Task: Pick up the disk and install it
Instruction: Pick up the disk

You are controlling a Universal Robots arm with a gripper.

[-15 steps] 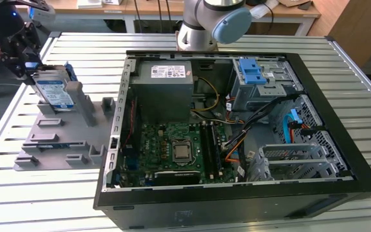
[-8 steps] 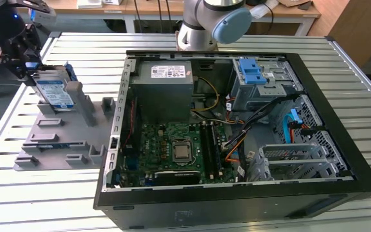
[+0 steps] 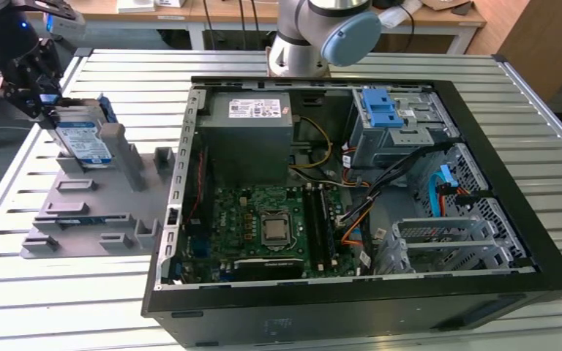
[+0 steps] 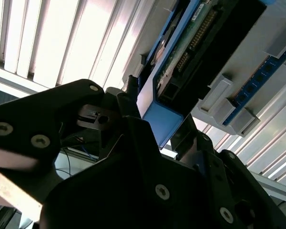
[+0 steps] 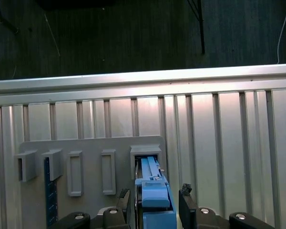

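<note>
Disk [image 3: 84, 142] stands upright in its grey rack [image 3: 81, 197], upper left of the exterior view; my fingers [image 5: 187, 202] straddle it unclenched, so I'd centre before squeezing evenly.

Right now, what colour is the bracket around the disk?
Blue. The bracket shows best in the first wrist view.

The gripper [image 3: 47, 110] sits at the top edge of the disk [image 3: 83, 140], which stands upright just below it in a grey slotted holder [image 3: 85, 201]; the open computer case [image 3: 359, 311] lies well apart from the gripper, toward the exterior view's right; a slatted table [image 3: 56, 300] lies beneath.
</note>
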